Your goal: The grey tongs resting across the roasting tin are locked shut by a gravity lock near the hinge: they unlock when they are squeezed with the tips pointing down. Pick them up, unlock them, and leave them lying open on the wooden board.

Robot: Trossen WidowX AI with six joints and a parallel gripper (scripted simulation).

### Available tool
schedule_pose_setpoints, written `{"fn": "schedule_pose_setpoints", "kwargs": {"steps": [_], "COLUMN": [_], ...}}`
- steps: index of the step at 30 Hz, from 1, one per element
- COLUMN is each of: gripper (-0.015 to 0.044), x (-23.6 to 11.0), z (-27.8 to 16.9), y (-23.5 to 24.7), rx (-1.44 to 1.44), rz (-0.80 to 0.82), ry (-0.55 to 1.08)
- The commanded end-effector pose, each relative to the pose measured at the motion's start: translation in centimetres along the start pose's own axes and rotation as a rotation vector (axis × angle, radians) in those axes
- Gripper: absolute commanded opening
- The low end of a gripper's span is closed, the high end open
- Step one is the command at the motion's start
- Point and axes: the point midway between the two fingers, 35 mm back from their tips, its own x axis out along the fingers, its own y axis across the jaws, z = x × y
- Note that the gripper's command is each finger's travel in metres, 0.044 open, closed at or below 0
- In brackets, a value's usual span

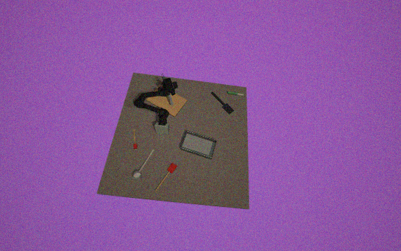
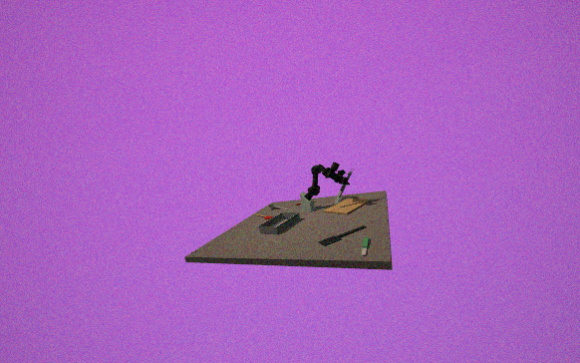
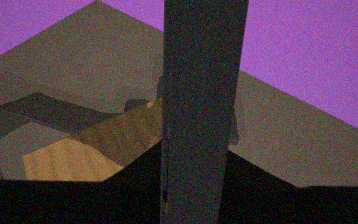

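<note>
My gripper (image 1: pixel 168 90) (image 2: pixel 344 181) is shut on the grey tongs (image 1: pixel 170 99) (image 2: pixel 340 193) (image 3: pixel 200 100) and holds them in the air over the wooden board (image 1: pixel 176 105) (image 2: pixel 347 205) (image 3: pixel 65 162). The tongs hang with their tips pointing down toward the board. In the wrist view they fill the middle as a dark upright bar. I cannot tell whether their arms are apart. The roasting tin (image 1: pixel 198 144) (image 2: pixel 279 222) stands empty near the middle of the table.
On the table (image 1: pixel 219 186) lie a black spatula (image 1: pixel 222 102) (image 2: pixel 342 235), a green-handled tool (image 1: pixel 235 93) (image 2: pixel 365 245), a red spatula (image 1: pixel 167 176), a metal spoon (image 1: pixel 143 165) and a small red-tipped stick (image 1: pixel 134 138). The arm's base (image 1: pixel 161 128) stands beside the board.
</note>
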Motion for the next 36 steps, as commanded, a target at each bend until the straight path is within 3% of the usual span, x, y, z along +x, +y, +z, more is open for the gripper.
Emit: {"fn": "schedule_pose_setpoints", "kwargs": {"steps": [1, 18, 36], "gripper": [-0.015, -0.015, -0.015], "x": [0.0, 1.8, 3.7], "z": [0.1, 2.4, 2.9], "y": [0.0, -2.5, -3.7], "rx": [0.004, 0.153, 0.284], "rz": [0.0, -0.078, -0.128], "ry": [-0.003, -0.025, 0.087]}}
